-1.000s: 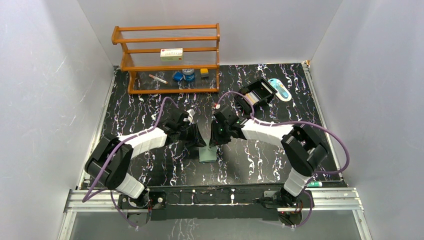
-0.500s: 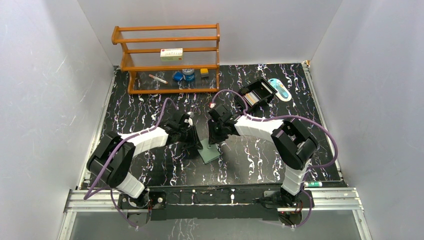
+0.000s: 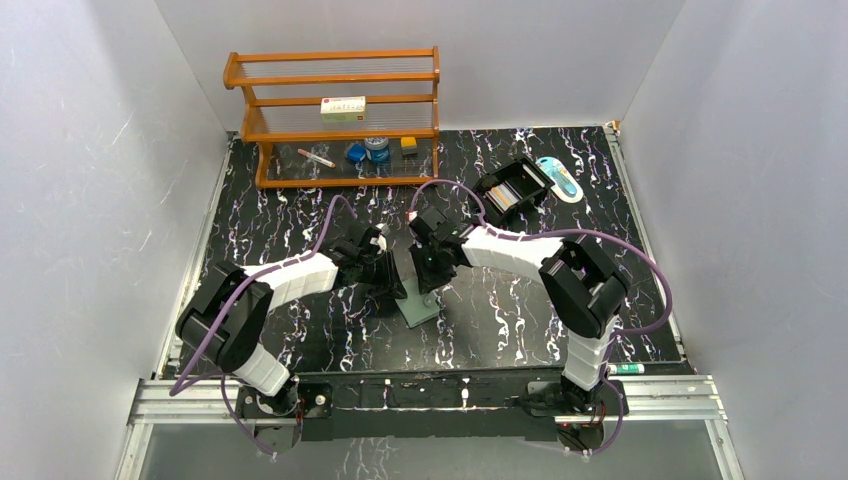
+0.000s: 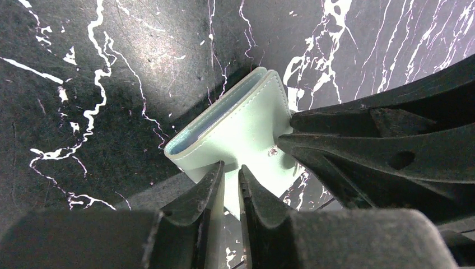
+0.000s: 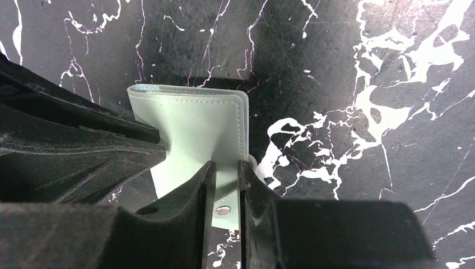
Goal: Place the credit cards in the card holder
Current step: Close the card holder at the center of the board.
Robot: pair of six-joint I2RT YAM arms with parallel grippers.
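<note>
The teal card holder (image 3: 420,308) is in the middle of the black marbled table, folded, held between both arms. In the left wrist view the card holder (image 4: 241,129) shows its pale blue inner edge and a snap stud. My left gripper (image 4: 231,168) is part open at the card holder. My right gripper (image 5: 227,165) is part open over the snap-tab edge of the card holder (image 5: 196,129). From above, the left gripper (image 3: 392,283) and right gripper (image 3: 430,283) meet over it. Pale and orange slivers in the black box may be credit cards; they are too small to tell.
A black compartmented box (image 3: 515,188) stands at the back right, with a pale blue oval object (image 3: 560,178) beside it. A wooden shelf (image 3: 340,110) with small items stands at the back left. White walls enclose the table on three sides.
My right arm has swung left, but its fingertips have hardly moved. The card holder has turned slightly between the grippers. The left arm has barely moved.
</note>
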